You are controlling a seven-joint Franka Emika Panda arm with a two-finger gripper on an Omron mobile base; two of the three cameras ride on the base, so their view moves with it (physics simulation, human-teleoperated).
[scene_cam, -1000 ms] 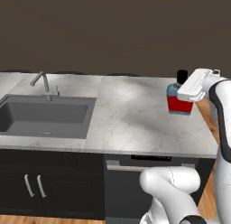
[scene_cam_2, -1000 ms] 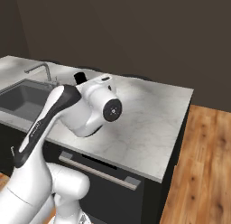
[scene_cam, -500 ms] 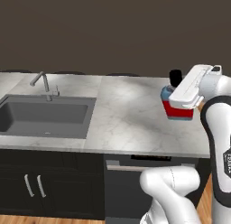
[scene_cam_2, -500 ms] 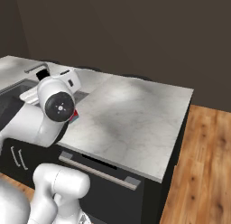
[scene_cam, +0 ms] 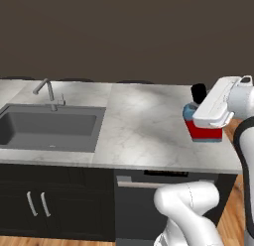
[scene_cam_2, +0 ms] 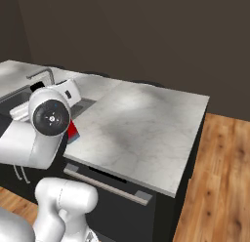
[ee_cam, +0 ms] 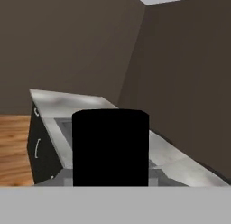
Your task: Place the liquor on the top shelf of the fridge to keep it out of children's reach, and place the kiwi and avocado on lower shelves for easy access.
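Change in view: against the frame half a second back, the whole scene has slid sideways in both base views, so the base has driven or turned; the sink now sits further left in the left base view, and more wood floor shows in the right base view.
Change in arm: its hand has swung with the bottle and now shows at the far right of the left base view, and low at the left of the right base view.
Counter [scene_cam: 144, 131]: pale marble slab on black cabinets. Its front edge runs below the bottle; its right end drops to the floor just beyond the arm. The middle stretch between sink and bottle lies bare.
Wood floor [scene_cam_2: 219, 177]: open room right of the counter's end in the right base view.
Sink [scene_cam: 47, 128]: grey basin set into the counter's left part, well apart from the bottle.
Faucet [scene_cam: 49, 93]: upright behind the sink's back rim.
Liquor [scene_cam: 201, 126]: red body and light blue shoulder beside the white hand, near the counter's right end. Whether it rests on the slab or hangs just above cannot be told. In the right base view a red sliver [scene_cam_2: 72, 130] peeks out behind the arm's joint.
Black cap [ee_cam: 110, 148]: fills the middle of the hand view, close to the camera.
Gripper [scene_cam: 206, 122]: clenched on the liquor's upper part; fingertips are hidden behind the white hand.
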